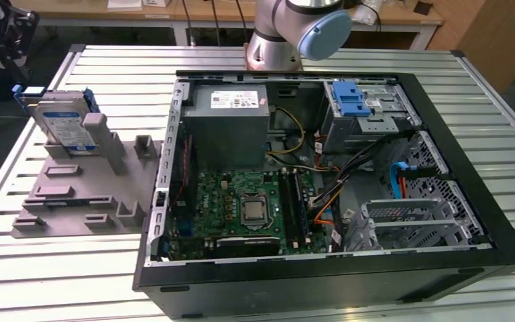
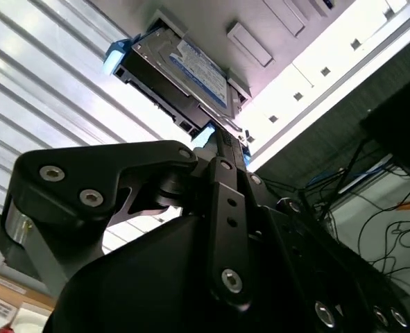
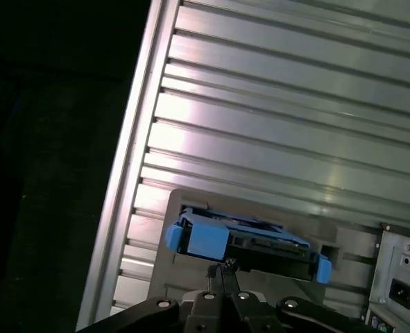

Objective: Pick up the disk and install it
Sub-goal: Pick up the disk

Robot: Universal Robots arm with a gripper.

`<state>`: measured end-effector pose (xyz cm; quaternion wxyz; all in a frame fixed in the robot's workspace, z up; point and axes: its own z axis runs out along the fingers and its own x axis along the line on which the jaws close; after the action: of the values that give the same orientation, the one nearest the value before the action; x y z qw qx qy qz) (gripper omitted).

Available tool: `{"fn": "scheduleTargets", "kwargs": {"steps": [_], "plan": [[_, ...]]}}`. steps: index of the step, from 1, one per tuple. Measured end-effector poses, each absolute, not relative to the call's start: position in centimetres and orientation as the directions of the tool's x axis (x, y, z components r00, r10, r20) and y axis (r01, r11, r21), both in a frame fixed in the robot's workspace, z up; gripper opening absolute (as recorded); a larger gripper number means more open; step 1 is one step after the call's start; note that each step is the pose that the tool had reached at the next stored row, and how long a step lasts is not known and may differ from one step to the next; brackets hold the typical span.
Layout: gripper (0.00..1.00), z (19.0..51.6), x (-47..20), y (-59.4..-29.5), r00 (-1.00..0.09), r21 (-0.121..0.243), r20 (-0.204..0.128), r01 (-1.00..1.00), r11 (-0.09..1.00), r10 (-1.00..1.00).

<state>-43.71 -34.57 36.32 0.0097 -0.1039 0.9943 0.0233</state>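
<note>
Slatted table [image 1: 78,275]; grey holder [image 1: 70,194] half-hides disk [image 1: 65,127].

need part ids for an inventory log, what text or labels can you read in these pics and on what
No text can be quoted.
disk, blue-and-white label: print too small to read
white sticker on the grey power supply box: too small to read
motherboard markings: too small to read
</note>
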Motion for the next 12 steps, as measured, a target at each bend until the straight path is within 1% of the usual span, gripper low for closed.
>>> {"fn": "scheduleTargets", "kwargs": {"steps": [12], "plan": [[0.11, 36.26, -43.72, -34.57, -0.923, 0.044, -0.024, -0.386, 0.922, -0.385]]}}
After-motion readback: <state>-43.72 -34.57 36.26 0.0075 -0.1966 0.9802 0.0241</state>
